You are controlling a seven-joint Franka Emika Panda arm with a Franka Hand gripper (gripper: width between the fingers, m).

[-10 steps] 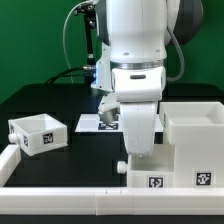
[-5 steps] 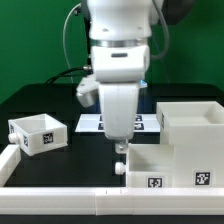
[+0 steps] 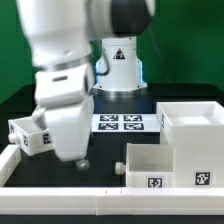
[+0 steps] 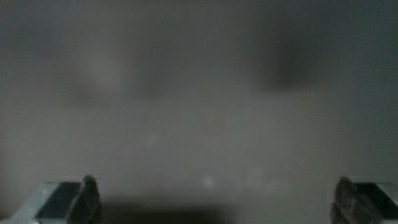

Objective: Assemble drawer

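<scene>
Presently, items as recorded. Arm: white, large in the foreground, at the exterior view's left. End effector (image 3: 82, 160): pointed down, low over the black table (image 3: 100, 155), just beside the small box; in the wrist view its fingers (image 4: 75, 198) stood wide apart with nothing between them, over a blurred grey surface. Small box (image 3: 28, 131): white, open-topped, tagged on its near face, at the exterior view's left, partly hidden behind the arm. Drawer case (image 3: 175, 150): white, stepped, two tags on its near face, at the exterior view's right, well apart from the small box. Marker board (image 3: 121, 124): flat, between the two, farther back. Rail (image 3: 110, 202): white, along the near edge of the table.
</scene>
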